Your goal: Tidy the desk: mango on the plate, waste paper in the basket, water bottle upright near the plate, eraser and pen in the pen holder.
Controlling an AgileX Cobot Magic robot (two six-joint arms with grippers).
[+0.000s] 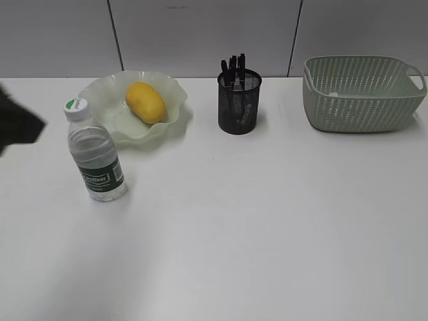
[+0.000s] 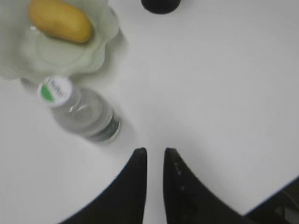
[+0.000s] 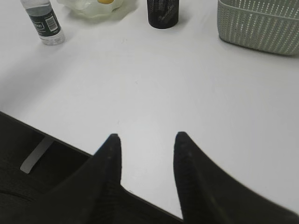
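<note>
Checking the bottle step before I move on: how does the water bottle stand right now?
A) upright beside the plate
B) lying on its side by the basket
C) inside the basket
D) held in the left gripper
A: the water bottle stands cap-up on the desk, just in front of the plate that holds the mango, with no gripper touching it.

yellow-orange mango [image 1: 146,101], pale green plate [image 1: 100,90], black mesh pen holder [image 1: 239,103], sage-green perforated basket [image 1: 361,93], green-labelled bottle [image 1: 95,154]
</note>
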